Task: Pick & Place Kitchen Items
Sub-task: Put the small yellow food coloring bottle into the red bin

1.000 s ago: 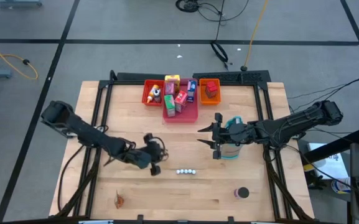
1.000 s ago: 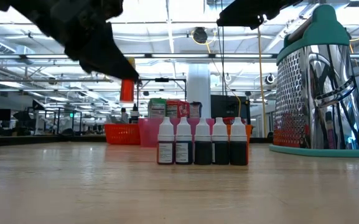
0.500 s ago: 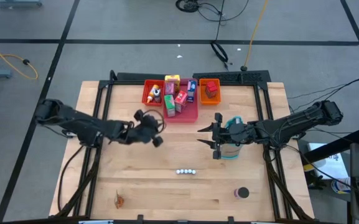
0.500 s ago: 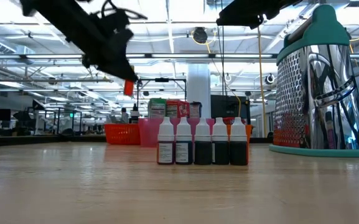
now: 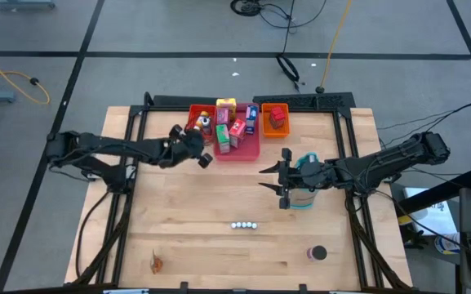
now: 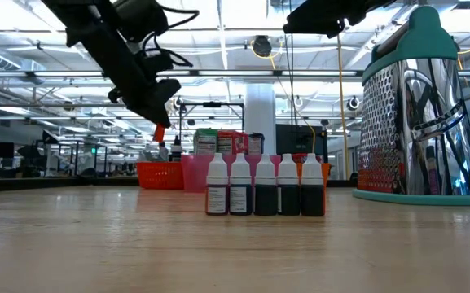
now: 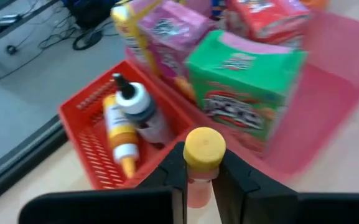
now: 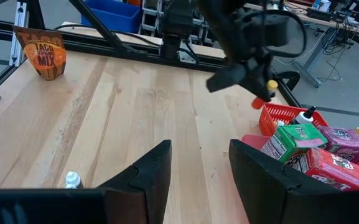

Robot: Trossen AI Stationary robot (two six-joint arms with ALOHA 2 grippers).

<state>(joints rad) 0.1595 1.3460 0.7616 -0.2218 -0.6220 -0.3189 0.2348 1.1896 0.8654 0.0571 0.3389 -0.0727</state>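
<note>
We are working on a pale wooden table in a big lit hall. Our left gripper is clamping a yellow-capped bottle upright above the red tray near the far edge. Our right gripper is hanging spread, empty, by the right edge.

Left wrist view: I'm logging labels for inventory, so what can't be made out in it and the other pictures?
- Small yellow-capped bottle: left gripper covers its label.
- Green food box: print blurred.
- Dark round can: high view, too small to read.
- Teal-and-silver grater: low view, cut off at the edge.
</note>
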